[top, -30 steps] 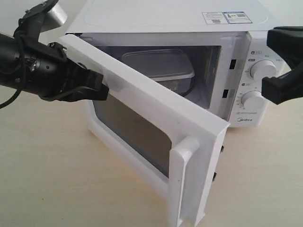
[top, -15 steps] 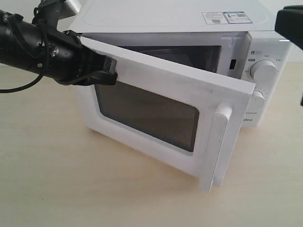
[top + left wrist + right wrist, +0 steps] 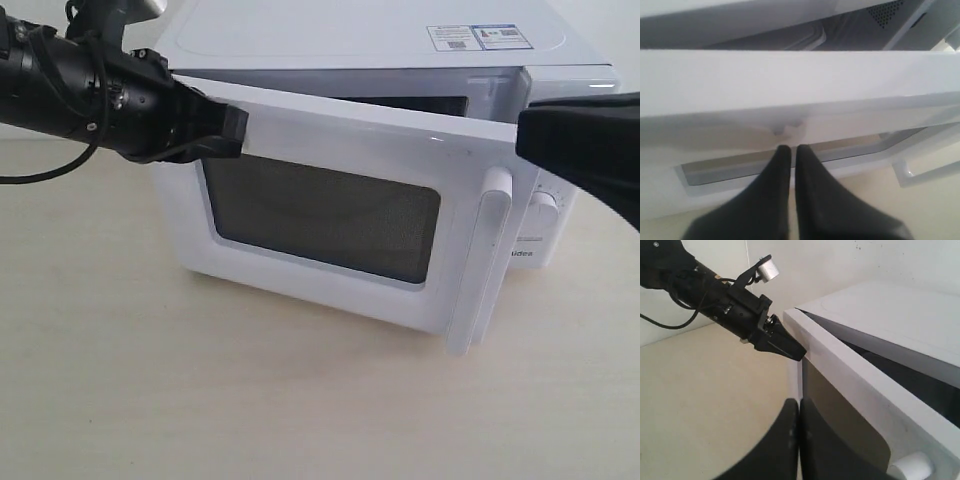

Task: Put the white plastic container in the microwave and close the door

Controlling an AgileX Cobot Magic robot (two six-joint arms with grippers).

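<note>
Left gripper [image 3: 232, 130] nudging the door [image 3: 360, 135] shut

Its jaws are pinched together and empty, a blunt tip against the door's outer face near the microwave's [image 3: 340, 40] hinge side. The door is ajar. The white plastic container [image 3: 799, 39] sits inside the microwave. The right gripper [image 3: 799, 407], closed and empty, waits by the microwave's knob side.

This is looking like a robotics lab or test room more than a home kitchen. The microwave [image 3: 400, 45] is sitting directly on a pale wood-grain desk [image 3: 150, 380], with a plain white wall [image 3: 850, 260] standing behind it. A black robot arm [image 3: 70, 85] is reaching in over the desk from one side, and a second dark arm [image 3: 590, 150] is hanging at the other. Factory stickers [image 3: 475, 37] are showing on the microwave's top.
</note>
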